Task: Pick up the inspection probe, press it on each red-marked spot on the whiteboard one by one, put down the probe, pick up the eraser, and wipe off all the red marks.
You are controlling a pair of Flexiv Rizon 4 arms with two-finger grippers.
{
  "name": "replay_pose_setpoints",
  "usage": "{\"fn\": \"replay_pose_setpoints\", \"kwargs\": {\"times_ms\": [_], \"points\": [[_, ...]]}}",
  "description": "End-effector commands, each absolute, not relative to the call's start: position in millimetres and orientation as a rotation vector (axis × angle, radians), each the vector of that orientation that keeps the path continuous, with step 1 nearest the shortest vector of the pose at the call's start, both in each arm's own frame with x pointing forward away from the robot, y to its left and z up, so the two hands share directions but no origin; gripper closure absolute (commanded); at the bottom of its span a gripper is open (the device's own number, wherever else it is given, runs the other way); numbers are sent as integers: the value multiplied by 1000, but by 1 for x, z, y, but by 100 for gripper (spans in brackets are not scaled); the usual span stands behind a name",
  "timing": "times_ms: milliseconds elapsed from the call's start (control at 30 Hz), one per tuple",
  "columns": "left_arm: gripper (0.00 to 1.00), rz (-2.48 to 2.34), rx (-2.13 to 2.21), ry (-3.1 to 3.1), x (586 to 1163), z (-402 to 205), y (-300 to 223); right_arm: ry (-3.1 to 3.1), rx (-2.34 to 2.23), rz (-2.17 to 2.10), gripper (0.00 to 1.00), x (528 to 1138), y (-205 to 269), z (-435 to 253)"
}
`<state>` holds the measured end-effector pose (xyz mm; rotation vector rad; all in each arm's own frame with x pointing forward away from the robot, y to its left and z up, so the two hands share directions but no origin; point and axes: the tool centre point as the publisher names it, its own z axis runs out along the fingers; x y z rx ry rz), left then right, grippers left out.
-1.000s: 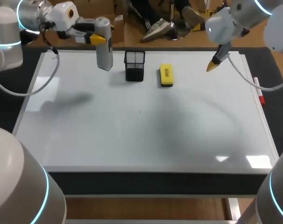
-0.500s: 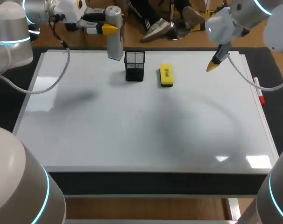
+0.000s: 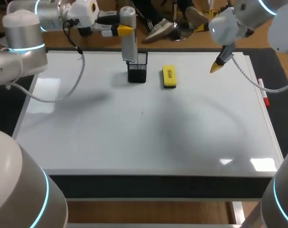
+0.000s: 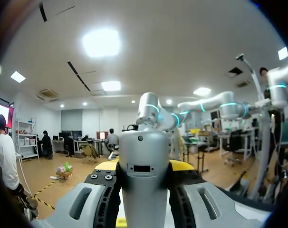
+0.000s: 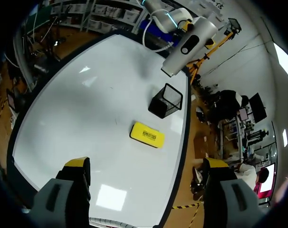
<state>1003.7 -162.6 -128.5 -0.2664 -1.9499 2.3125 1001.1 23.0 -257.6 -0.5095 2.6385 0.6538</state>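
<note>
My left gripper (image 3: 123, 30) is shut on the grey cylindrical inspection probe (image 3: 129, 35), holding it upright over the back left edge of the black mesh cup (image 3: 137, 67). In the left wrist view the probe (image 4: 144, 173) fills the space between the fingers. The yellow eraser (image 3: 169, 76) lies flat on the whiteboard (image 3: 134, 133), just right of the cup. My right gripper (image 3: 217, 65) hangs open above the board's back right part, with nothing in it. From its wrist I see the eraser (image 5: 147, 135), the cup (image 5: 166, 100) and the probe (image 5: 188, 46). No red marks show on the board.
A red marker (image 3: 264, 95) lies beside the whiteboard's right edge. A tiny dark speck (image 3: 142, 113) sits near the board's middle. A dark table border (image 3: 148, 185) runs along the board's front.
My left arm has carried the probe to the right, from left of the mesh cup to over its back edge. The right arm has stayed where it was.
</note>
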Motion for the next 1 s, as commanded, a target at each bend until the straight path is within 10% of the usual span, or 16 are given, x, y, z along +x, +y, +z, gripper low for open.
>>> {"fn": "replay_pose_setpoints", "kwargs": {"times_ms": [33,1000], "points": [[100,2318,-261,-1947,1007,-129,-169,2642,-512,649,0,1001,23,-257],[100,2356,-143,-1968,1037,-154,-188,2642,-512,649,0,1001,23,-257]]}}
